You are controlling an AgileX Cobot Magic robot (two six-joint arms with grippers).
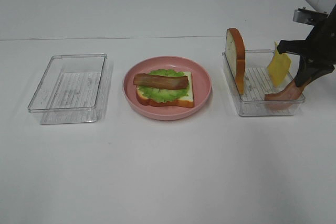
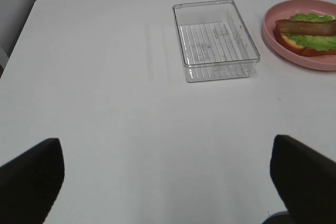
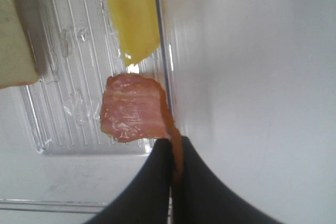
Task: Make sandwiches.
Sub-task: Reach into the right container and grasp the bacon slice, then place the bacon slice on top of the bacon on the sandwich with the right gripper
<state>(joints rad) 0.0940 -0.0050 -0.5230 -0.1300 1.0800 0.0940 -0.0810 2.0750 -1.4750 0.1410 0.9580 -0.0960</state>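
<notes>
Everywhere white table, right gripper tight on bacon strip, left gripper wide.

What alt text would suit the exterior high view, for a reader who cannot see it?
The right gripper pinches a bacon strip at the right clear tray, which also holds upright bread and cheese. The pink plate bears a lettuce-and-bacon open sandwich; another clear tray stands left.

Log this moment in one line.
right gripper: shut on bacon strip, right tray | left gripper: open | plate: bottom bread, lettuce, first bacon | unplaced: cheese, top bread
</notes>
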